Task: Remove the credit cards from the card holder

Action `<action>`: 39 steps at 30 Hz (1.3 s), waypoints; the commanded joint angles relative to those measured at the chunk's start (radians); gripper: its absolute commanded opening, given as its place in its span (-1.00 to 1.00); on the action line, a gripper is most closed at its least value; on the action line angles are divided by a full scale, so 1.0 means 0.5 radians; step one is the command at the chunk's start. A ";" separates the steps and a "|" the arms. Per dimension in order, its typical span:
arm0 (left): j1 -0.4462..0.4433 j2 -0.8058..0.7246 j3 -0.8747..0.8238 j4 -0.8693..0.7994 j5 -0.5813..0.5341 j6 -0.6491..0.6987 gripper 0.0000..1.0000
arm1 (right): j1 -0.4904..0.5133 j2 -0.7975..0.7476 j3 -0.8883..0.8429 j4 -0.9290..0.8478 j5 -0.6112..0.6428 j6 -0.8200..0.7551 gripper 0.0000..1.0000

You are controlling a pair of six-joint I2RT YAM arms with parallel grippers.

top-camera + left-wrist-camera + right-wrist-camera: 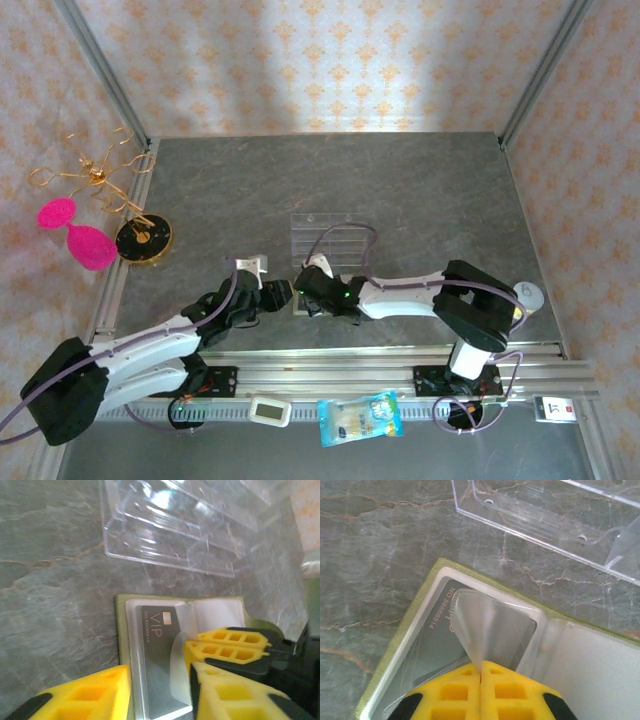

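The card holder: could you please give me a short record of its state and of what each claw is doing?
card holder: open, lying flat on the table, just short of the clear tray
card: grey, marked VIP, inside its pocket, not yet out
clear flap: lifted off the card, creased
right claw: shut on the clear flap
left claw: jaws apart, over the card side of the holder; contact unclear
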 commanded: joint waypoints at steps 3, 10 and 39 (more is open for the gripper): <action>-0.014 0.247 0.031 0.276 0.182 0.001 -0.49 | 0.008 -0.191 -0.171 0.269 -0.148 0.119 -1.00; -0.127 0.559 0.189 0.331 0.210 0.030 -0.75 | 0.008 -0.275 -0.262 0.339 -0.196 0.209 -1.00; -0.330 0.689 0.498 0.052 0.058 0.054 -0.59 | -0.258 -1.157 -0.681 0.272 -0.342 0.508 -0.42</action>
